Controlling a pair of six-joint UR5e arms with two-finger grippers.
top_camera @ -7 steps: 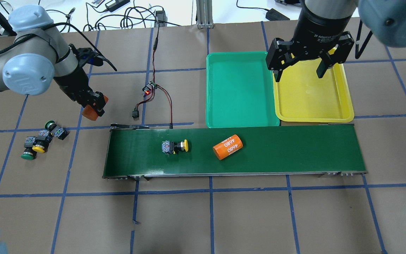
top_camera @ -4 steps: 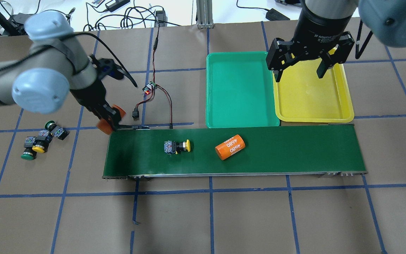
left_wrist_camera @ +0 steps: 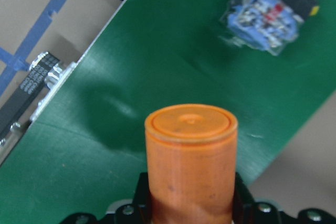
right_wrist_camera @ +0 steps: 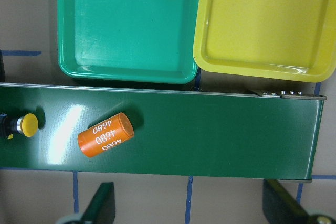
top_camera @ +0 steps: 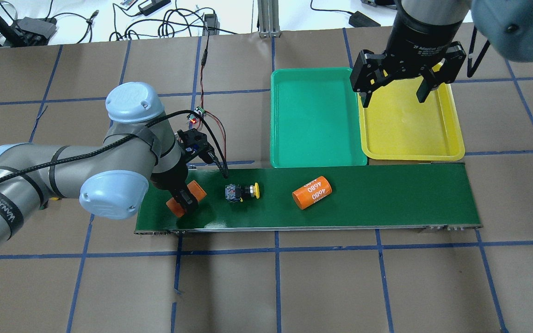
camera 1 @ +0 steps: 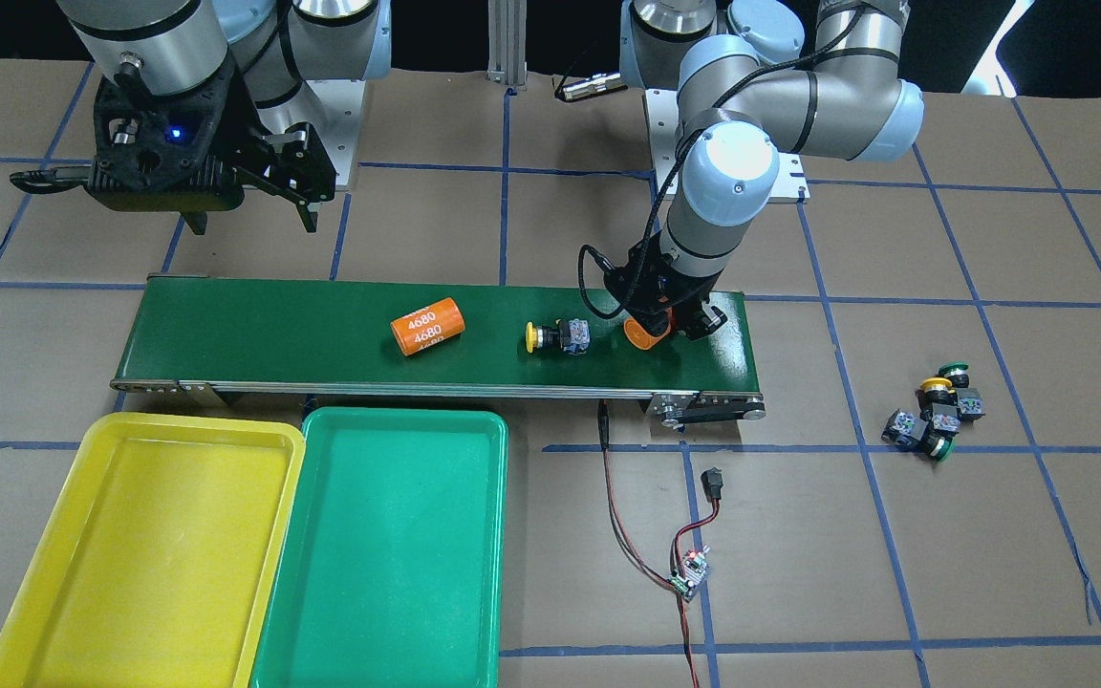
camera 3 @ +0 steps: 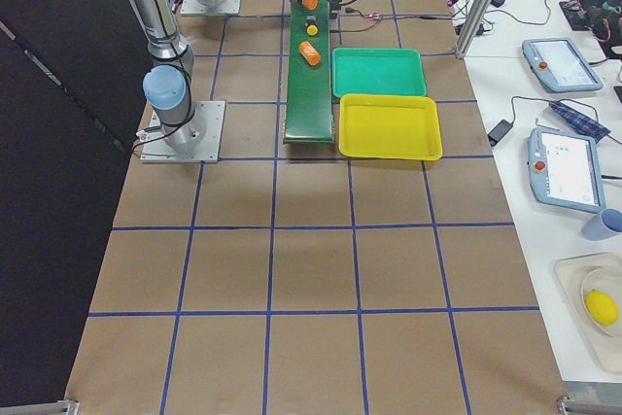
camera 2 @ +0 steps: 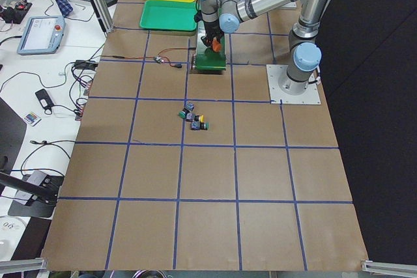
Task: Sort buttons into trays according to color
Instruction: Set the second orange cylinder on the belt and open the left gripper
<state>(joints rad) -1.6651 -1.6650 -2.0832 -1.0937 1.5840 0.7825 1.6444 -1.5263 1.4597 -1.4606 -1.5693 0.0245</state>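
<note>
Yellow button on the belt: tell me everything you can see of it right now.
The yellow button lies on its side on the dark-green conveyor belt, touching nothing else. It has a round yellow mushroom cap, a black body and a greyish-blue contact block. The cap faces the cylinder marked 4680; the block faces the left gripper, which holds a plain orange cylinder. It sits between the two, apart from both.

Table [top_camera: 322, 286] under conveyor [top_camera: 387, 199], trays [top_camera: 315, 120], buttons [camera 1: 940, 417]
</note>
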